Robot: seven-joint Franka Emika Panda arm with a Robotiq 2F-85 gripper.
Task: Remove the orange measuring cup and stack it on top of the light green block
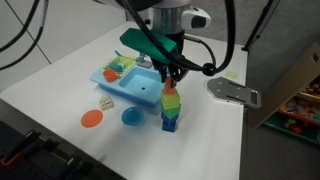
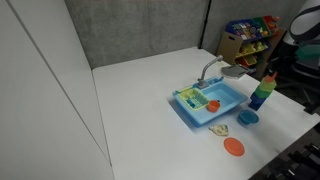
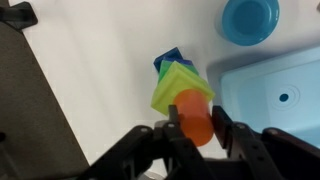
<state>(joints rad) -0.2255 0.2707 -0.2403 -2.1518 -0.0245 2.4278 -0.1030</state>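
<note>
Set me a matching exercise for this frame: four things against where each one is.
1. orange measuring cup
2. light green block
3. blue bowl
4. orange disc

A. lying flat, farthest from the gripper
B. on top of the green block
C. between the gripper's fingers
D. between the orange disc and the blue block

Pairs: 1-C, 2-B, 3-D, 4-A

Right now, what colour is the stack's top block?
The top block is light green; wrist view shows best.
</note>
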